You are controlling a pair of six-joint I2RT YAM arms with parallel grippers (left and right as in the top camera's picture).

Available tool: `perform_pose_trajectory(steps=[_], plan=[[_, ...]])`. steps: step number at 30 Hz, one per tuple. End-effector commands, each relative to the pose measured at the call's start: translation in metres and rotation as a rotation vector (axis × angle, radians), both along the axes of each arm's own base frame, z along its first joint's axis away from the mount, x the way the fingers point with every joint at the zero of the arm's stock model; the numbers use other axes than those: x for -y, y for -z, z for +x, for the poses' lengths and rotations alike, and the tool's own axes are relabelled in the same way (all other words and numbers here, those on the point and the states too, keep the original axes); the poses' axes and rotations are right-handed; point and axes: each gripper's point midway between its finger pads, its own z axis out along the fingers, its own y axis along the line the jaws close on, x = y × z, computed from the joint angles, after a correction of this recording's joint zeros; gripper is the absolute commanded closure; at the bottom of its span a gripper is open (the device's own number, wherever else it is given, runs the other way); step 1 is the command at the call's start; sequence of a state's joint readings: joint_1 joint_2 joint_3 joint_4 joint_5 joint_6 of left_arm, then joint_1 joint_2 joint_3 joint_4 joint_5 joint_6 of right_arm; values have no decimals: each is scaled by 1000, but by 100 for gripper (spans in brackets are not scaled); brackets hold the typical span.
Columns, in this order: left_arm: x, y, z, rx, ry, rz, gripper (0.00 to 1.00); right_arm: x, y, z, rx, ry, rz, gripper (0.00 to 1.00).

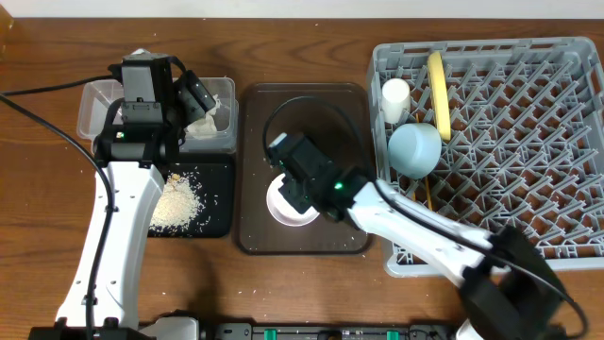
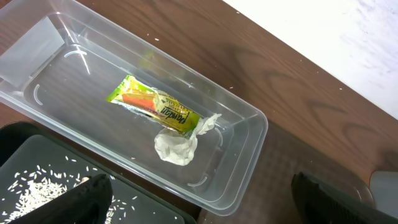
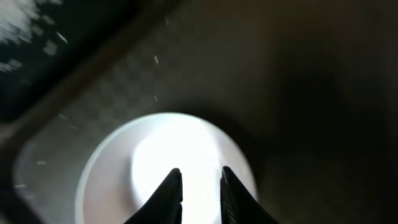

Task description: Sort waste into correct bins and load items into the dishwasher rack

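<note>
1. Right gripper (image 3: 199, 191): low over white bowl (image 1: 286, 211) on brown tray (image 1: 302, 104); jaws nearly together, whether they pinch anything cannot be told.
2. Black tray (image 1: 223, 184): rice crumbs (image 1: 177, 203).
3. Rack (image 1: 514, 142): chopsticks (image 1: 428, 195), blue bowl (image 1: 415, 149), white cup (image 1: 395, 99), yellow plate (image 1: 437, 93) on edge.
4. Clear tub (image 2: 247, 118): wrapper (image 2: 155, 107) touching tissue (image 2: 177, 147).
5. Left gripper (image 2: 199, 193): above tub, jaws wide apart, empty.

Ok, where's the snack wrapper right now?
Left wrist view: the snack wrapper lies flat inside the clear tub, one end against the crumpled tissue, with the black tray alongside the tub.
</note>
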State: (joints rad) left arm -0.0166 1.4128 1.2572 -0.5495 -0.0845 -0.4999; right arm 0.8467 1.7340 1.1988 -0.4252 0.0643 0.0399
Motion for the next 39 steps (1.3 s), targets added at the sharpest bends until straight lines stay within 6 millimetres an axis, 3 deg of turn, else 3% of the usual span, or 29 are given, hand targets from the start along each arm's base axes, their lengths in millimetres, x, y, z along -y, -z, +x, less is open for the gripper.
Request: perform_pose_trajectory(steps=[1, 13, 18, 23, 27, 39], plan=[[-3, -4, 3, 10, -7, 5, 5, -1, -36, 3, 61, -25, 37, 80], [-3, -4, 3, 10, -7, 5, 5, 20, -4, -18, -61, -33, -85, 77], [-3, -4, 3, 10, -7, 5, 5, 6, 18, -36, -182, -103, -50, 57], [-3, -4, 3, 10, -7, 5, 5, -15, 42, -57, -270, -219, -24, 55], [-3, -4, 3, 10, -7, 5, 5, -21, 56, -66, -281, -253, -56, 55], [-3, -4, 3, 10, -7, 5, 5, -33, 50, -61, -224, -275, -29, 59]])
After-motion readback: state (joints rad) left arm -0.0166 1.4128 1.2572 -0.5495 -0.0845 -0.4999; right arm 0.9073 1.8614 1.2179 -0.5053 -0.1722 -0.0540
